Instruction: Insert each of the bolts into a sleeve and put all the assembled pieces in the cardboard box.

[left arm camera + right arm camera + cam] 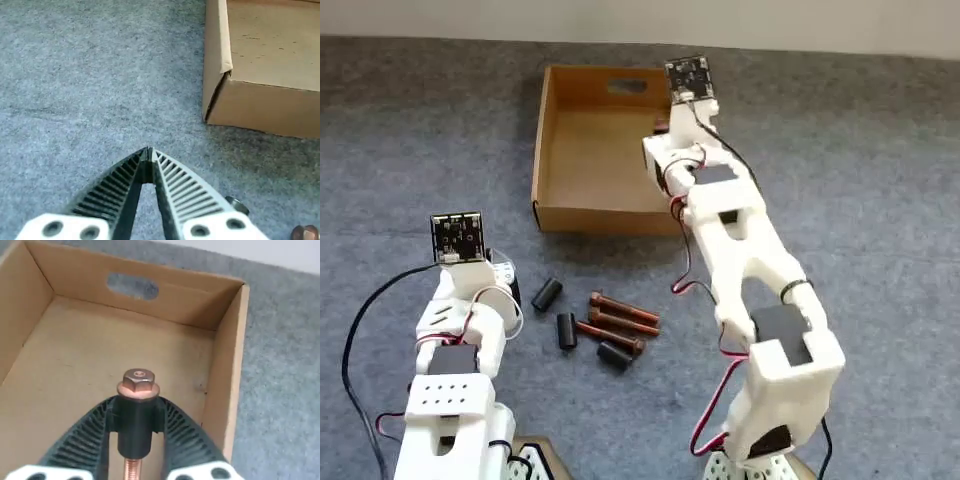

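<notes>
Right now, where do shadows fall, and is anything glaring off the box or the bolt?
High view: soft, even light, faint shadow by the box. Left wrist view: dark shadow in the box's corner seam, softer along its base. Right wrist view: mild sheen on the bolt head above the sleeve in the right pincer; no glare on the cardboard.

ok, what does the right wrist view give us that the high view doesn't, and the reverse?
Right wrist view: the right pincer shut on a black sleeve with a copper bolt through it, held over the cardboard box.
High view: three loose bolts and three loose sleeves on the carpet beside the left arm.
Both: the cardboard box with its handle cutout.
</notes>
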Motion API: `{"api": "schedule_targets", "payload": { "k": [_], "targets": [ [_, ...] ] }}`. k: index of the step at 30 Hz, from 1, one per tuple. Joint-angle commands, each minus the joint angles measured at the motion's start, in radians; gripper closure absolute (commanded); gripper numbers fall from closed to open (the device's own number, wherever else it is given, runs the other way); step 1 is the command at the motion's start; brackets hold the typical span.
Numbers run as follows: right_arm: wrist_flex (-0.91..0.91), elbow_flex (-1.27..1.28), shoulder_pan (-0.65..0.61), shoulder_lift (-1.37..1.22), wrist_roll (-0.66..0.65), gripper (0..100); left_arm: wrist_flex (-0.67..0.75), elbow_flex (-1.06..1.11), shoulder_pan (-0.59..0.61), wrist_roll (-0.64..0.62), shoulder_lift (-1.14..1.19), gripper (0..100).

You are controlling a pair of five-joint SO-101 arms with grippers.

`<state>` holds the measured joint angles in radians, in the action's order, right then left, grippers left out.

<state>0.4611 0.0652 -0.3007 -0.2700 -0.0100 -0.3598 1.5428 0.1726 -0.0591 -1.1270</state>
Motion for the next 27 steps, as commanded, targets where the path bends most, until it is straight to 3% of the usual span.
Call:
{"api": "schedule_targets", "payload": {
  "k": [1,9,14,27],
  "targets": [
    [0.127,-0.174,0.012,-0.028,0.011,99.3,0.017,-0.007,0.002,0.009,0.001,98],
    [0.340,-0.440,-0.012,-0.222,0.023,99.3,0.017,-0.007,0.002,0.009,0.001,98],
    [0.470,-0.610,0.002,-0.331,0.207,99.3,0.017,-0.007,0.002,0.009,0.001,98],
    [0.771,-0.977,0.005,-0.573,0.044,99.3,0.017,-0.007,0.002,0.009,0.001,98]
  ]
}}
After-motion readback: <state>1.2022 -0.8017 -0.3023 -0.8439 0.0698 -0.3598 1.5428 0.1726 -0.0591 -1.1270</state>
